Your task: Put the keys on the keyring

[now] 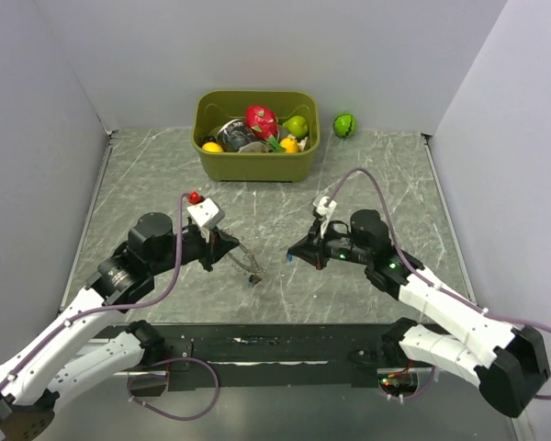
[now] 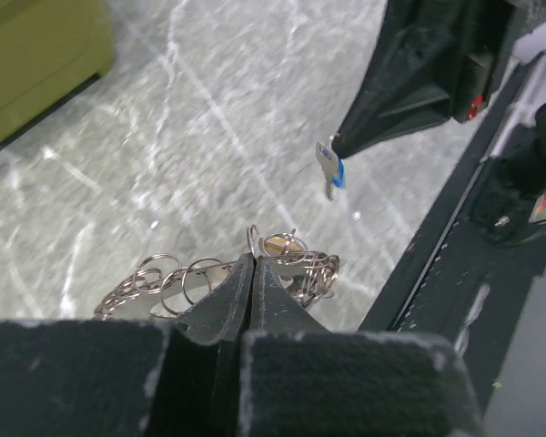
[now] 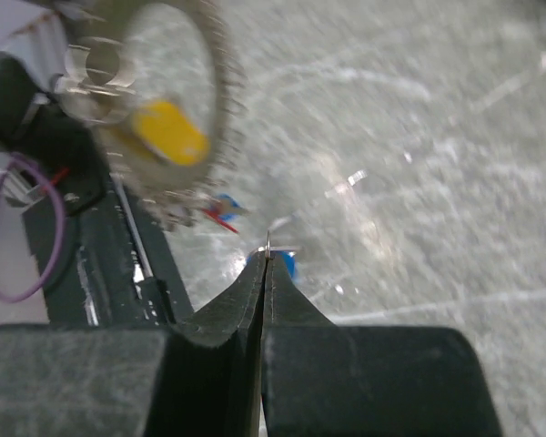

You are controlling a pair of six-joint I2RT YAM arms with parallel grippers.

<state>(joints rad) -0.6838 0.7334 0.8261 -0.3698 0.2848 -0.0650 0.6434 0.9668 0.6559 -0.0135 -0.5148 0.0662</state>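
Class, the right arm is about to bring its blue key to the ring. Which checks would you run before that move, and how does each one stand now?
1. Left gripper shut on the keyring: ok.
2. Right gripper shut on the blue key: ok.
3. Blue key and keyring apart, nothing between them: ok.
4. Keyring lifted off the table: ok.
5. Yellow key threaded on the keyring: ok.
6. Keyring's opening turned towards the blue key: cannot tell.

No readable text or labels anywhere.
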